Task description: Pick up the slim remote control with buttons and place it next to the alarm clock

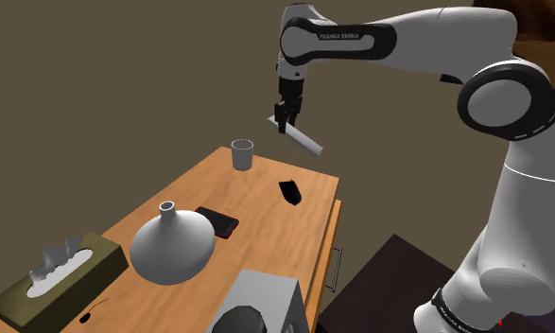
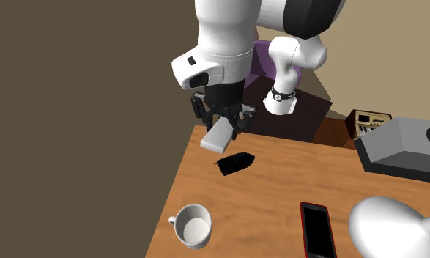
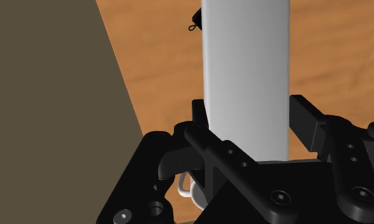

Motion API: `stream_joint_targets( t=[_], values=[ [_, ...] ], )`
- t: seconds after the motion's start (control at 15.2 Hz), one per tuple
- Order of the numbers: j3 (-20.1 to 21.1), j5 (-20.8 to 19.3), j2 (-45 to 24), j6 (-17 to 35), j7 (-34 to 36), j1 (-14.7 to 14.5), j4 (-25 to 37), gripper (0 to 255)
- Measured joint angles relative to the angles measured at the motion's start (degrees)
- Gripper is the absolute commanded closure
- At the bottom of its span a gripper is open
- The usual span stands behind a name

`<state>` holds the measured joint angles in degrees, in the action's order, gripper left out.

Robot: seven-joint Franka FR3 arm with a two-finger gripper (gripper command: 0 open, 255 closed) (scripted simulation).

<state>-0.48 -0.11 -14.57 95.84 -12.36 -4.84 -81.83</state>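
Hand (image 1: 285, 122) shut on one end of the remote (image 1: 305, 142), fingers clasping its flat sides. The remote hangs tilted in the air, over the far corner of the surface (image 1: 266, 222).

Step, as I judge it: lifted, carry under way. Next move calls for a swing to the grey box (image 1: 266, 303), probably the alarm clock, then lowering beside it, clear of the vase (image 1: 174, 248).

Remote: slim plain grey slab, smooth, no buttons drawn. Surface: orange-brown wood grain. Vase: bulbous, matte grey, narrow neck.
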Motion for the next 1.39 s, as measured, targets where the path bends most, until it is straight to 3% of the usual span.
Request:
stream_joint_targets(
  t=[0.66, 1.39],
  values=[
    [0.0, 0.0, -2.2, -8.6, -0.1, 0.0, 10.8, 255],
    [4.7, -0.6, 6.0, -6.6, 12.1, -7.6, 0.5, 255]
  ],
)
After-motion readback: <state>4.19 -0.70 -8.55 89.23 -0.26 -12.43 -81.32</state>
